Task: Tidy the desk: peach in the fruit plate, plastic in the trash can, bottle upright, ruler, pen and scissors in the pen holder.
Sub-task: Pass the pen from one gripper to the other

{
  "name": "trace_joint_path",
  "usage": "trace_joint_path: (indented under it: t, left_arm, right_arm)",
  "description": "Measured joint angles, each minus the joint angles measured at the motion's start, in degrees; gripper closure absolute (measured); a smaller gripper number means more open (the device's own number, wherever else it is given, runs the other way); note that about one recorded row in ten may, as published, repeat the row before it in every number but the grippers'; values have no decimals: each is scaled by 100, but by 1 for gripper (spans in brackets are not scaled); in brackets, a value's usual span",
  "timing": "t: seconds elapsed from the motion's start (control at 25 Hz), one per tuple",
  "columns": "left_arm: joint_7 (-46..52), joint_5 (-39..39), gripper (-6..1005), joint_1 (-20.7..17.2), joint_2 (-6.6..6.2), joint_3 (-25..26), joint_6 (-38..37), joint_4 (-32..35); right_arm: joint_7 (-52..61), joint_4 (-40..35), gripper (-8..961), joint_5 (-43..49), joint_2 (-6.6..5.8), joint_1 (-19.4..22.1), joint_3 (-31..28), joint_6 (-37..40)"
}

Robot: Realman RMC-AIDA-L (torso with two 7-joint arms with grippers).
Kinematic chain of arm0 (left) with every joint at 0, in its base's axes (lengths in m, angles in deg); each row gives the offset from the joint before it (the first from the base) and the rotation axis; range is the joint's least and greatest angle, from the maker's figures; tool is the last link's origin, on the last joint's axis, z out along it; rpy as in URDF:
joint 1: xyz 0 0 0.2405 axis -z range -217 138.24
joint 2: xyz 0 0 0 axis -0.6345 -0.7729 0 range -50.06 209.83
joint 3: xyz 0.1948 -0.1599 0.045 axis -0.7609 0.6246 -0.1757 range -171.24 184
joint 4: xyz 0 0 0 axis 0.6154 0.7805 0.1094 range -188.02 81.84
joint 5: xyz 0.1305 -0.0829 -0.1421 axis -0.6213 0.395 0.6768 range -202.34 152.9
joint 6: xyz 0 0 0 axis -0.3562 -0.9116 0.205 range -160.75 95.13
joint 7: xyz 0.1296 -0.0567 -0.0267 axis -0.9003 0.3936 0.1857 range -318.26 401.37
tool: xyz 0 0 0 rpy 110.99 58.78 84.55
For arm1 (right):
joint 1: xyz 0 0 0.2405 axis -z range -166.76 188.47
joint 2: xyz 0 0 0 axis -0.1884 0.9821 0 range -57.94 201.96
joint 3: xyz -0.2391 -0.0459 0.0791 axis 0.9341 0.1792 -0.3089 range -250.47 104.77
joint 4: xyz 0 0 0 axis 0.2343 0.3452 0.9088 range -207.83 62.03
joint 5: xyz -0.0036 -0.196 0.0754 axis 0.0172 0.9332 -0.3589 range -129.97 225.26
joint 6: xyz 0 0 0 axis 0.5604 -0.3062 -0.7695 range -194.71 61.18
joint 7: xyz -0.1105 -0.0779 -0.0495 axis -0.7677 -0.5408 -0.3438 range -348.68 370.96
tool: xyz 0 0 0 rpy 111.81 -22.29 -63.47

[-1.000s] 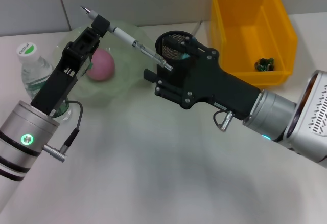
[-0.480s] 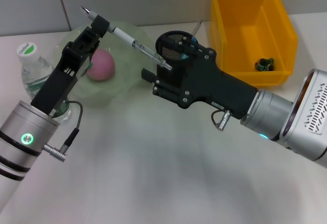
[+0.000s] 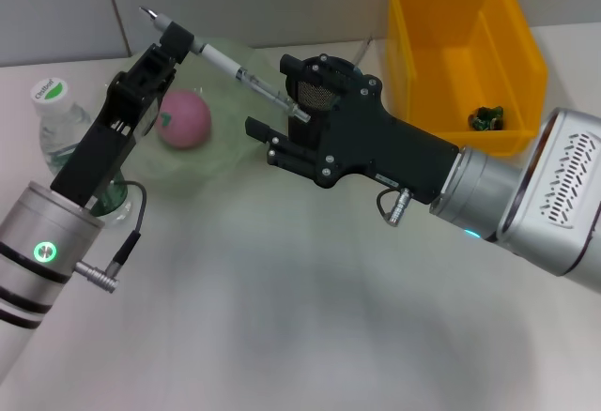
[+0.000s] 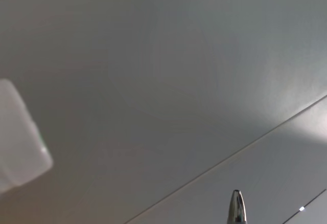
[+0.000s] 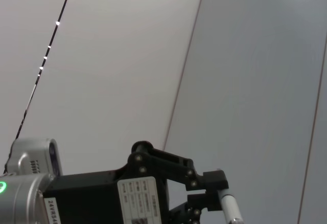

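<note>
Left gripper point(image 3: 172, 43): you see its jaws clamped on the pen point(image 3: 225, 66), above the fruit plate point(image 3: 222, 162).
Pen: white barrel, clear front, metal tip; slanted, its far end toward the pen holder point(image 3: 315, 83).
Right gripper point(image 3: 282, 139): meets the pen's tip; grip can't be judged.

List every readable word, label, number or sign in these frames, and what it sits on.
Nothing can be read for certain.
Bottle cap: dark print, too blurred to read.
Bottle label: pale marks, unreadable.
White sticker on the left arm, right wrist view: lines of print, too small to read.
Pen, held by the left claw: no visible text.
</note>
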Motion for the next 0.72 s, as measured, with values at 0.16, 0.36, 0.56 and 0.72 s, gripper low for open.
trace_joint_path:
  t: [0.16, 0.36, 0.56, 0.72]
  left_arm:
    - [12, 0, 867, -45, 0, 13, -2, -7]
    - [9, 0, 867, -53, 0, 25, -5, -17]
    - [10, 0, 867, -53, 0, 56, -12, -13]
    - [10, 0, 867, -54, 0, 69, -25, -24]
  right_arm:
    - [31, 7, 238, 3, -5, -12, -13, -38]
    - [36, 16, 238, 7, -7, -44, 7, -45]
    - [38, 19, 238, 9, -8, -81, 4, -48]
    - [40, 24, 238, 9, -12, -103, 28, -53]
